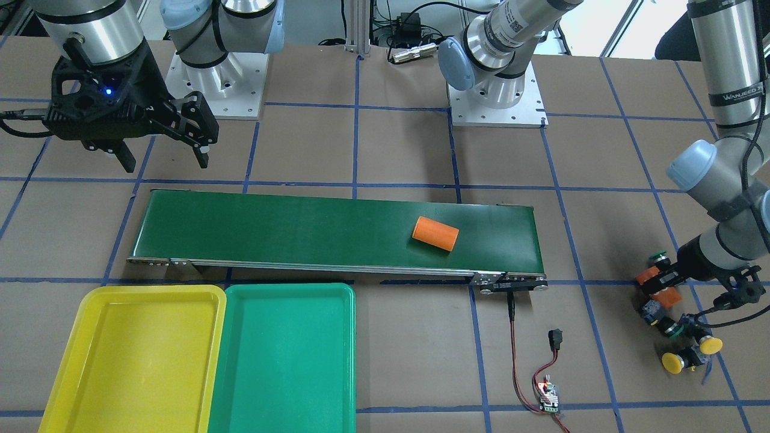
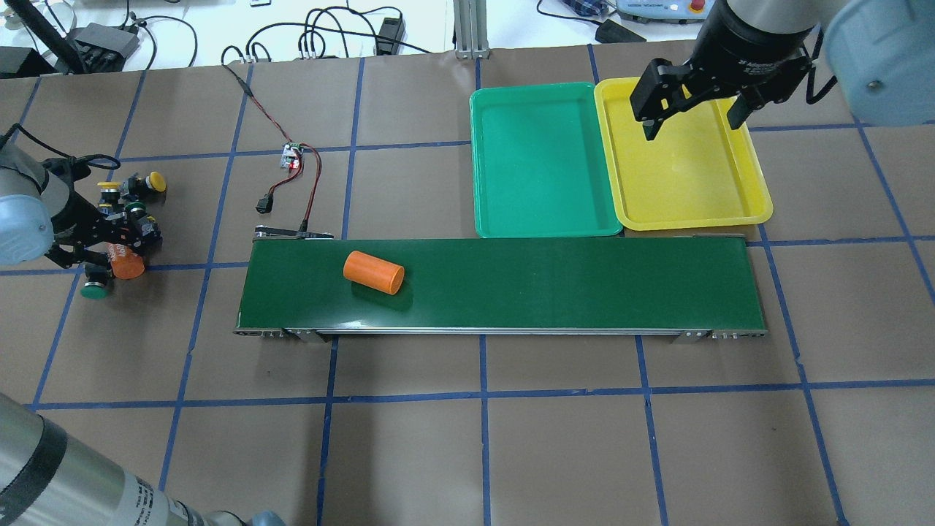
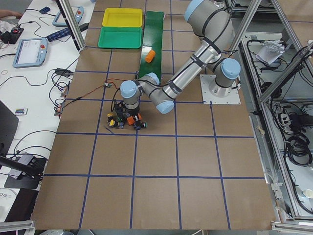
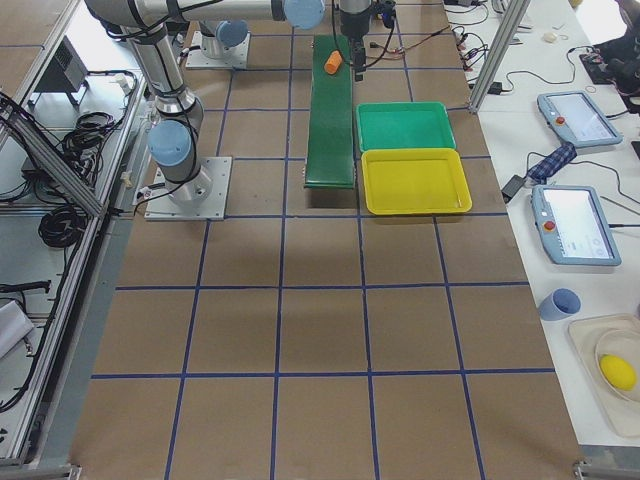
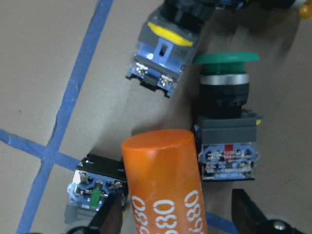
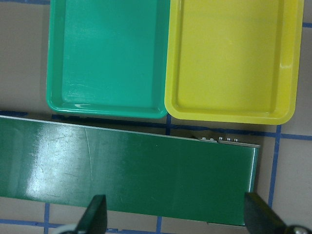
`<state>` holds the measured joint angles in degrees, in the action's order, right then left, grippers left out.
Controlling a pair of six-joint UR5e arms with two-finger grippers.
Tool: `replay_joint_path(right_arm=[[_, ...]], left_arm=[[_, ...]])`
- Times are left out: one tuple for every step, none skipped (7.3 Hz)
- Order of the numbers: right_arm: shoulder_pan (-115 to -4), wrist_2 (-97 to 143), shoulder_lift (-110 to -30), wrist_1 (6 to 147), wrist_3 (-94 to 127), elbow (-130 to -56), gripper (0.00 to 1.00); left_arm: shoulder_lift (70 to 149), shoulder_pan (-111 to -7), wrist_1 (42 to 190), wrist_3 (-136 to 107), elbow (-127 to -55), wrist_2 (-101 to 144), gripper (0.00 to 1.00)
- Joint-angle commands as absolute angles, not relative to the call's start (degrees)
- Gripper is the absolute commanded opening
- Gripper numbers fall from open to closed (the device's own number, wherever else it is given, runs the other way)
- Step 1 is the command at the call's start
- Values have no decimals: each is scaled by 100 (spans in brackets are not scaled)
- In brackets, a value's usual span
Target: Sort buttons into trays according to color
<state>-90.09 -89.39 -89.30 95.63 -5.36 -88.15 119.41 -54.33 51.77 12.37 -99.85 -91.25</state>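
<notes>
Here, buttons cluster around left gripper (jaws straddle orange cylinder).

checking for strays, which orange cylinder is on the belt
The orange cylinder alone on the conveyor belt; the other cylinder, printed with digits, lies between the fingers of the left gripper.

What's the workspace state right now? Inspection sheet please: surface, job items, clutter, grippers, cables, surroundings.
Surface: brown table with blue tape grid; no spills seen.
Job's things: yellow and green buttons clustered at the robot's left end; yellow tray and green tray side by side beside the belt, both empty.
Clutter: one orange cylinder on the conveyor belt; a second orange cylinder among the buttons.
Grippers: left gripper open, straddling the second cylinder; right gripper open, empty, raised near the trays.
Cables: red-black wire from belt end to a small circuit board.
Surroundings: teach pendants on the side bench.
</notes>
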Motion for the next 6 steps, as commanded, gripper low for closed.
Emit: replay_joint_path(right_arm=[[-9009,-8947,-8930,9562,-536,-8824,100],[-9000,-8956,-8930,9562,-536,-8816,100],[-9000,-8965,-8930,9562,-536,-8815,100],[-9000,-8965,-8930,9562,-536,-8815,100],[-9000,-8974,-8947,9554,-554,-8824,100],[-9000,-8974,-8947,9554,-554,-8824,100]], left_arm=[[11901,-5440,5403,1248,-9932,-9141,18],[11822,-5440,5518,1248,-9923,-9141,17],[11847,-5440,5641,1248,-9914,-9132,42],[11952,-5397,5616,1248,-9905,-9123,66],[11814,-5396,5738,1213,-9923,-9140,38],[11760,-5423,5913,1135,-9923,-9132,18]])
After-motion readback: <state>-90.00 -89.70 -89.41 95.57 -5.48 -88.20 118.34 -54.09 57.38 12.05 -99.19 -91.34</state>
